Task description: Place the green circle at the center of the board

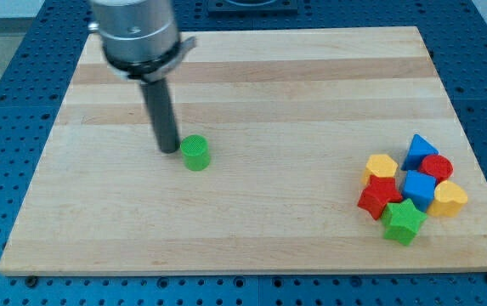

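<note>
Pincer there is none on this arm, so nothing is grasped or released; a dark rod ends in my tip, which sits just beside the green circle at its 9 o'clock, touching or nearly so; I cannot tell which. That circle stands upright on the counter, left of the middle, so by my judgement the job is partly done: it needs a further push toward 3 o'clock to reach the centre. My tip is on the correct side for that. Nothing blocks the path. Well apart, toward 4 o'clock, a cluster lies near the counter's right edge: blue triangle, red circle, yellow block, blue block, red star, yellow heart and green star.
</note>
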Robot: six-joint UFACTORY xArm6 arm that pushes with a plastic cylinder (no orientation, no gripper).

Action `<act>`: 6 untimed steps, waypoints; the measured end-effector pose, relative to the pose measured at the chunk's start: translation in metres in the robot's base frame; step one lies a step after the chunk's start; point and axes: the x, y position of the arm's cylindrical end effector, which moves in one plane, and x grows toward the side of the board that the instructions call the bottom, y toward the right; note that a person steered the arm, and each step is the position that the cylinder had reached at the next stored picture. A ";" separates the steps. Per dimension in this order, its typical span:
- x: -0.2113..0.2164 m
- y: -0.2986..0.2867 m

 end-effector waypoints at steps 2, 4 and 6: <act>0.032 0.053; -0.023 0.125; 0.077 0.113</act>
